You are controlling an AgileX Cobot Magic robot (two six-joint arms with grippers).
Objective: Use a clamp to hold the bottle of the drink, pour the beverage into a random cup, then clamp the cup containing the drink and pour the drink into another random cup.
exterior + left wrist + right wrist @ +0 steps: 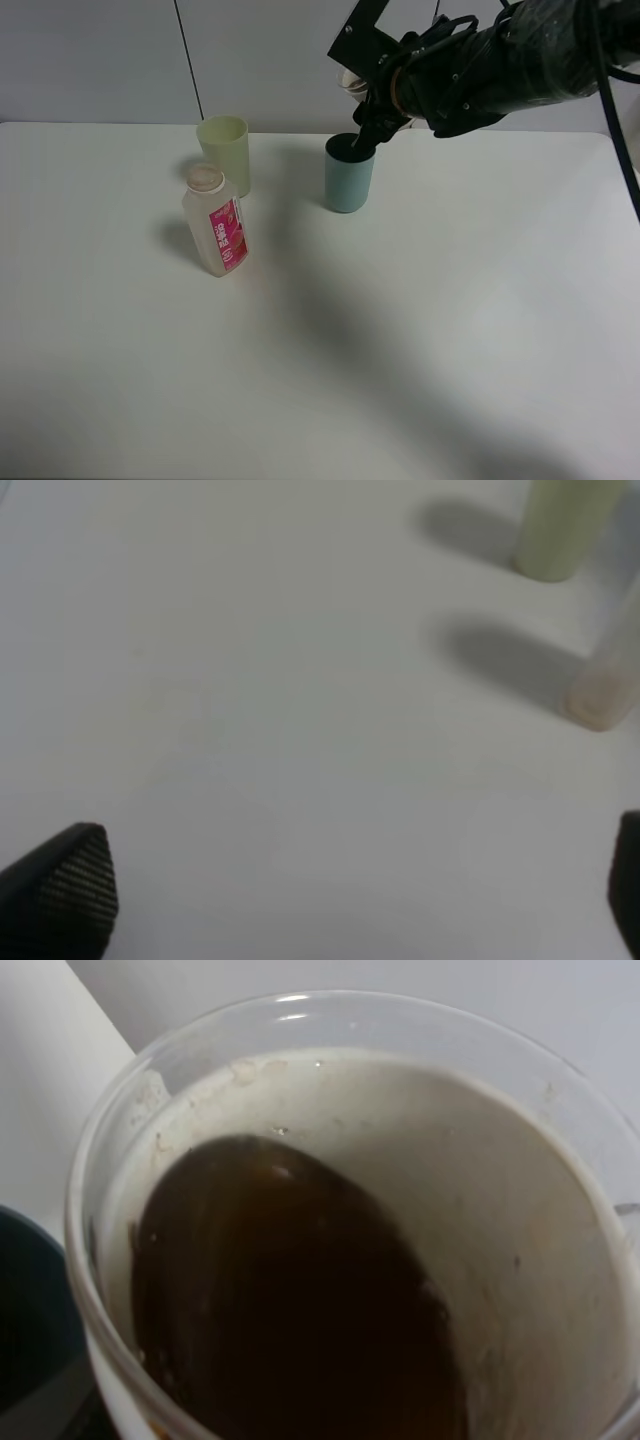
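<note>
White bench (450, 330) under a grey wall (100, 60): the second pour is in hand. Right gripper (365, 108), clamped on the translucent cup (520, 1190), holds it tipped above the teal cup (349, 178). Brown beverage (290, 1300) pools toward its lip, and the inner wall above is smeared whitish. More tilt, I judge, should bring it over. Left gripper (345, 900) hangs wide open, empty.

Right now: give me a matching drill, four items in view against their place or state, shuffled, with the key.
1 bottle
2 teal cup
3 yellow-green cup
4 translucent cup

A tilted, brown liquid inside
B upright, pink label
C stands apart, right of the bottle
D just behind the bottle

Pairs: 1-B, 2-C, 3-D, 4-A
</note>
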